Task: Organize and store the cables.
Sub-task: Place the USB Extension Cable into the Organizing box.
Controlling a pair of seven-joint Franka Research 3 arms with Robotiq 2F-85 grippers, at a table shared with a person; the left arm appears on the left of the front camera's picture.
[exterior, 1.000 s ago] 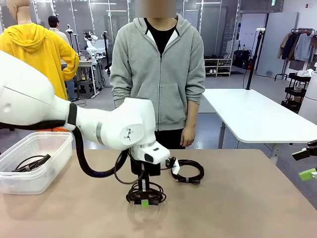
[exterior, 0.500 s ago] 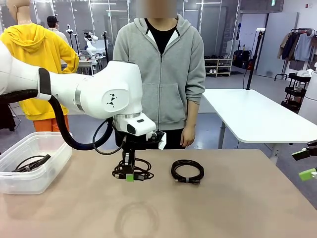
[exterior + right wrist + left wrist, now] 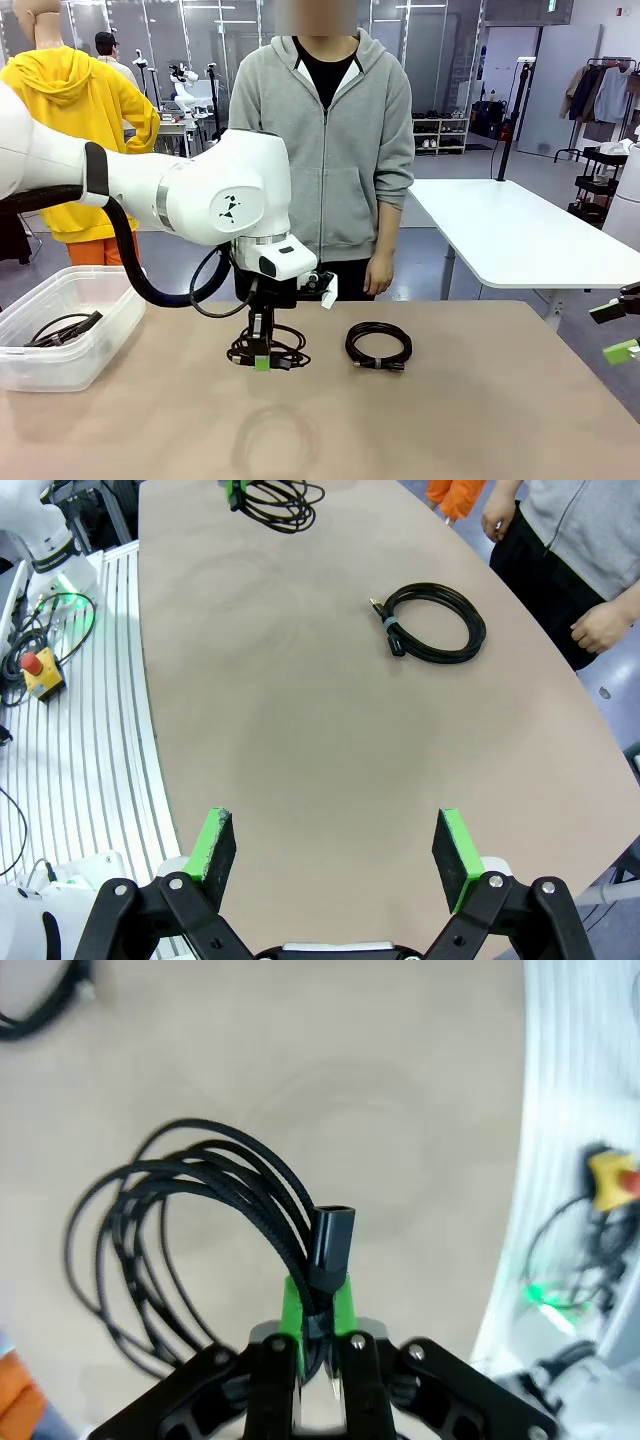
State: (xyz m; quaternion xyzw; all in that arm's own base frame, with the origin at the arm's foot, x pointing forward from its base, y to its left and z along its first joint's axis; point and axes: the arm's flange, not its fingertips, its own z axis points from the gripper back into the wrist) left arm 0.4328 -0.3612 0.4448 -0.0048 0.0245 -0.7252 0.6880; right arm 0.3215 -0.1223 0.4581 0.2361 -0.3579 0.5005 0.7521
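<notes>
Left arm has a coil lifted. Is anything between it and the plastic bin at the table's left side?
Nothing visible. The left gripper is shut on the coil, held clear of the table, and only bare surface lies between it and the open-topped bin. The other coil lies on the opposite side.

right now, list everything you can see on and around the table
held cable: one, black coil, hanging from the left gripper above the table
loose cable: one, black coil, flat on the table
binned cable: at least one, black, inside the bin
bin: one, clear plastic, table's left end
table: one, tan, between robot and person
person: one, grey hoodie, at the far side
left gripper: one, black with green pads, shut on the held cable
right gripper: one, same colours, open, at the table's right edge
</notes>
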